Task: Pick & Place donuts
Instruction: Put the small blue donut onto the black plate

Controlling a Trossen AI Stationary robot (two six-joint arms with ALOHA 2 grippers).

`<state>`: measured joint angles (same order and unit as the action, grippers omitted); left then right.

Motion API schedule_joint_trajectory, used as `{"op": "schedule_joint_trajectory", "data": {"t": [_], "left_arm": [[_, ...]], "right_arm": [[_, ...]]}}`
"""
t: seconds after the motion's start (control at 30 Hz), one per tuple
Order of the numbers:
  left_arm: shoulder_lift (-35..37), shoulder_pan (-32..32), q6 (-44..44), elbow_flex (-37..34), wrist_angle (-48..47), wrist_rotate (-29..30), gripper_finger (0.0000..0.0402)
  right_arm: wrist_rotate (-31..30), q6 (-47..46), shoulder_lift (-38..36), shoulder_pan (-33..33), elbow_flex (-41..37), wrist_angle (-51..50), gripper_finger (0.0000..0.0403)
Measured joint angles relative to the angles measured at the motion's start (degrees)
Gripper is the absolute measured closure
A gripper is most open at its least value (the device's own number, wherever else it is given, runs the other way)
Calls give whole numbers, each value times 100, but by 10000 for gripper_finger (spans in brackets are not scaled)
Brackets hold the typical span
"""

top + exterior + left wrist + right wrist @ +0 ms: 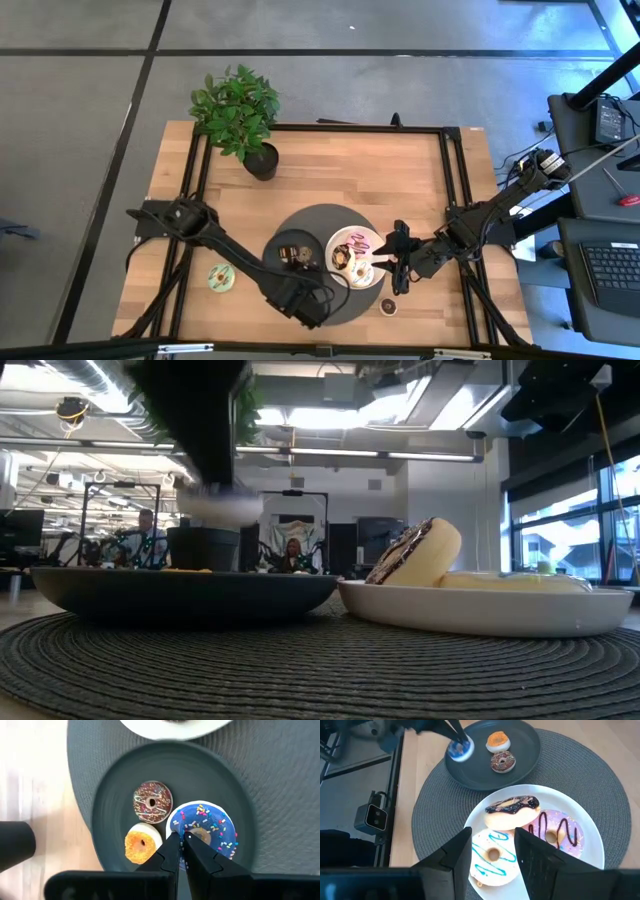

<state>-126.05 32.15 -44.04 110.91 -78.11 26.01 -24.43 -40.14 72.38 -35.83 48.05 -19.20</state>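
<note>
light is falling evenly from overhead and is leaving only soft shadows on the wooden table (330,170). ceiling strips (330,415) are glaring in the low view, where my left arm (195,420) is showing as a dark blur against them. my left gripper (457,745) is smearing in the right wrist view. my left fingers (167,857) are looking soft up close.

The left fingers (176,854) hide part of the blue donut (209,831); the white plate (175,727) is cut off.
</note>
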Motion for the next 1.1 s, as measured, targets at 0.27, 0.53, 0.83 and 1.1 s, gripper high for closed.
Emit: {"op": "schedule_joint_trajectory", "data": {"t": [0.27,0.53,0.83,1.1], "left_arm": [[-171,-51,235,-4,-335,-38,387],[-32,-33,618,-18,-352,87,387],[1308,-87,155,-1551,700,140,387],[2055,-130,173,-3335,2864,-193,387]], "right_arm": [[2,-133,0,0,0,0,253],[2,-138,0,0,0,0,253],[2,-134,0,0,0,0,253],[0,-4,0,1,0,2,253]]}}
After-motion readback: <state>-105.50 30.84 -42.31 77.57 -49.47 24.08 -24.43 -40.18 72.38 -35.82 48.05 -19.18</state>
